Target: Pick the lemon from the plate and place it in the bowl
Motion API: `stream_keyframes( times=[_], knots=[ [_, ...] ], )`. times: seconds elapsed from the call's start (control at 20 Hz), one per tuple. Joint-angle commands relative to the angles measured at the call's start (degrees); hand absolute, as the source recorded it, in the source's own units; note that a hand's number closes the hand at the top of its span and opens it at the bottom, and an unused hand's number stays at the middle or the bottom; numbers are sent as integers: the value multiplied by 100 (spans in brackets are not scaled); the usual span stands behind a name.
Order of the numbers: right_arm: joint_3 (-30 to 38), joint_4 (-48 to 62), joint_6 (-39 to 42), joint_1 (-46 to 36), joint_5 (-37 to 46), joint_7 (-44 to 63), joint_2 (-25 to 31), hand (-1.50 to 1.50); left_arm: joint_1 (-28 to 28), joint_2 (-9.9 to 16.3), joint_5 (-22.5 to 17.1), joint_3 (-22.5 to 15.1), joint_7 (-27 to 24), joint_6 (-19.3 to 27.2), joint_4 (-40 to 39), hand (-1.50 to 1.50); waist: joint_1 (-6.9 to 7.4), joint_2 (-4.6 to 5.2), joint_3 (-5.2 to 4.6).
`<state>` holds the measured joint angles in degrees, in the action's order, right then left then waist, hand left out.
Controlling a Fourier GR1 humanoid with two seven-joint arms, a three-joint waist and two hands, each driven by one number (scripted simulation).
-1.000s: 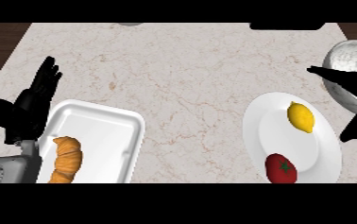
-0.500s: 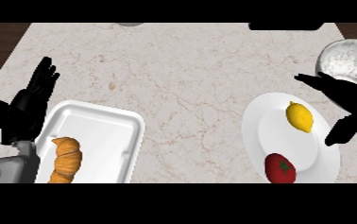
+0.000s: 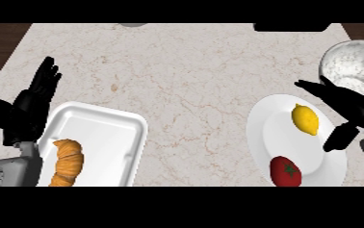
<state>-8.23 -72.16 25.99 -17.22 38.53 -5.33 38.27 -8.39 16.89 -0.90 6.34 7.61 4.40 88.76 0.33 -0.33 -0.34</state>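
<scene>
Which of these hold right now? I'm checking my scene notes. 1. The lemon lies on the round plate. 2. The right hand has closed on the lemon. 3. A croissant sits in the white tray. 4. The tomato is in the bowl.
1. True: the lemon lies on the plate.
2. False: the right hand is open beside it, not touching.
3. True: the croissant is in the tray.
4. False: the tomato shares the plate; the bowl holds no fruit.

Open marbled surface spans the centre. At right, the plate carries a tomato near its lower rim; the bowl stands just beyond the plate's upper right.
</scene>
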Motion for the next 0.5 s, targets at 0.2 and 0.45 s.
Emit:
stream_keyframes(
  times=[0.2,0.45],
  knots=[
    [166,768,-252,-37,637,-226,-363,-150,115,-133,116,79,-138,-106,-19,0,-10,36,35],
    [-25,990,21,-421,744,-509,-631,150,-137,-166,50,174,-89,-138,-125,0,-6,38,35]
  ],
)
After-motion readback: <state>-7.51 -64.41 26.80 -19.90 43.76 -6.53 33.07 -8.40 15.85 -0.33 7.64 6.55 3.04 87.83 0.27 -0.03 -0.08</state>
